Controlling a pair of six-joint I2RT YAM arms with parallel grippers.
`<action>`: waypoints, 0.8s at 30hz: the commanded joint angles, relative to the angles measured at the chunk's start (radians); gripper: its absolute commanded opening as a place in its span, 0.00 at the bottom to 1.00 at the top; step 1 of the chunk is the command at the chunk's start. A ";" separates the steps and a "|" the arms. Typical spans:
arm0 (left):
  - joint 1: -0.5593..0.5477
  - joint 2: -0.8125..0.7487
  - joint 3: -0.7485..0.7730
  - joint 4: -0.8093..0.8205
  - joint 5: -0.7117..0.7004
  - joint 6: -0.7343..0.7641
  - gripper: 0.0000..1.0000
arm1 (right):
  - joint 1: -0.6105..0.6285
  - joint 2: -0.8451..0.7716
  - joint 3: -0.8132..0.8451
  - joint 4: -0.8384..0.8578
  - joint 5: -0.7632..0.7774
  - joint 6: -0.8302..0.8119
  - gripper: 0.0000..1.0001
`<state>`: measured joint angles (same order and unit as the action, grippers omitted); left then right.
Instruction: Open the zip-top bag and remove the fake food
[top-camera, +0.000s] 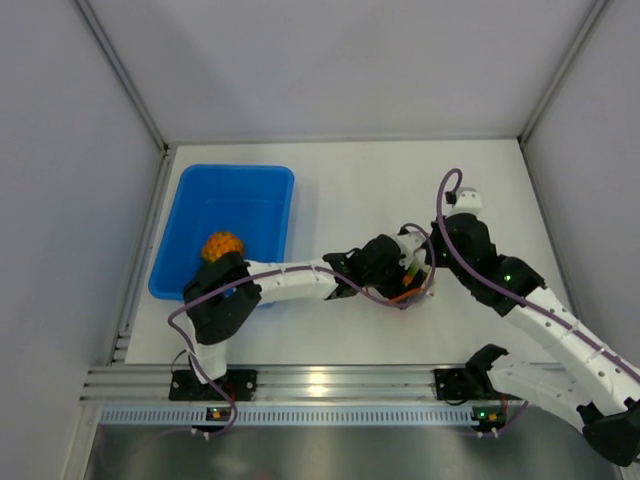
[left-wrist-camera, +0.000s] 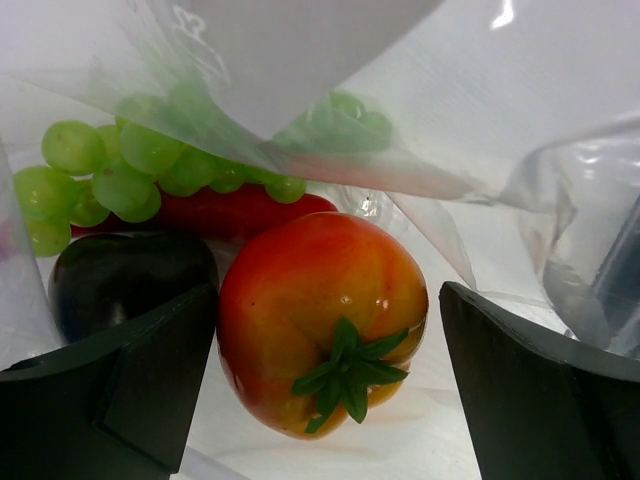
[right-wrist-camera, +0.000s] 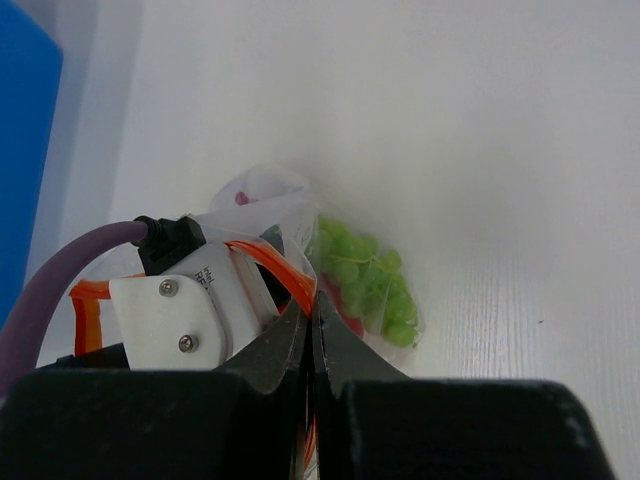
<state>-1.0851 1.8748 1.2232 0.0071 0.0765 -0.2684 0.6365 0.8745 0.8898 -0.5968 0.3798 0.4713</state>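
White table (top-camera: 400, 180) is carrying the zip-top bag (right-wrist-camera: 265, 190) near its centre, right of the blue tray (top-camera: 170, 250). The bag's orange-zipped mouth is facing the right wrist camera, its long axis running away toward the grapes (right-wrist-camera: 365, 275). The right gripper (right-wrist-camera: 312, 320) is pinching the mouth's rim tight. The left gripper (left-wrist-camera: 325, 300) is sitting inside among the fake food (left-wrist-camera: 200, 210), jaws spread wide either side of the tomato (left-wrist-camera: 310, 280)
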 joint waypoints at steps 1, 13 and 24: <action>-0.007 0.052 0.007 -0.032 -0.004 -0.018 0.97 | 0.014 -0.020 0.026 0.130 -0.113 0.021 0.00; -0.006 -0.054 -0.028 -0.018 -0.024 -0.049 0.06 | 0.014 -0.005 0.024 0.140 -0.108 -0.005 0.00; -0.027 -0.247 -0.116 0.103 -0.112 -0.040 0.00 | 0.015 0.044 0.051 0.120 -0.147 -0.046 0.00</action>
<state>-1.1034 1.7016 1.1091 0.0254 0.0059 -0.3153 0.6437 0.8993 0.8913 -0.5247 0.2672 0.4393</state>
